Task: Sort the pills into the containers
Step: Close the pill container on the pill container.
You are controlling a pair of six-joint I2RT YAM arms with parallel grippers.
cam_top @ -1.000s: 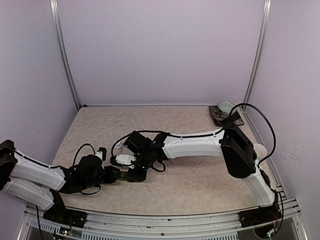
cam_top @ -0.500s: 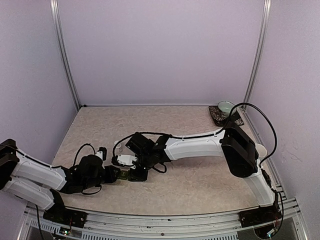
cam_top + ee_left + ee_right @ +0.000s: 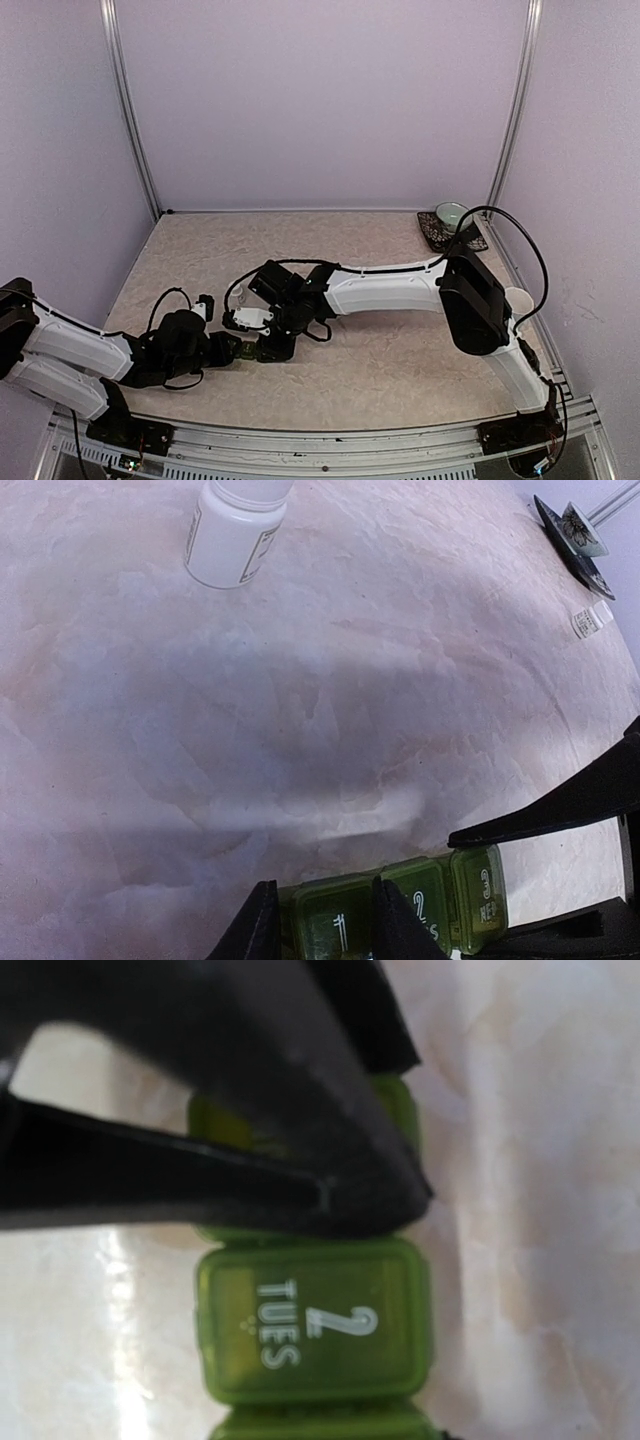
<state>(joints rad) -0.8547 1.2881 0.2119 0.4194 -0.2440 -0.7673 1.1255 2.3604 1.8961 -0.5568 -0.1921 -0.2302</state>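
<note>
Here, my left pincer (image 3: 325, 920) is closed down on the containers (image 3: 425, 905), its two fingers clamping the compartment marked 1. The green strip of three lies flat on the desk (image 3: 400, 370), close to the near edge and left of its middle. My right pincer (image 3: 380, 1185) meets the strip from the opposite end, and its dark fingers cover the end compartment next to the one marked 2 TUES. Whether they grip it or merely rest on it, I cannot tell. A white bottle (image 3: 235, 530) sits well apart, toward the far edge.
</note>
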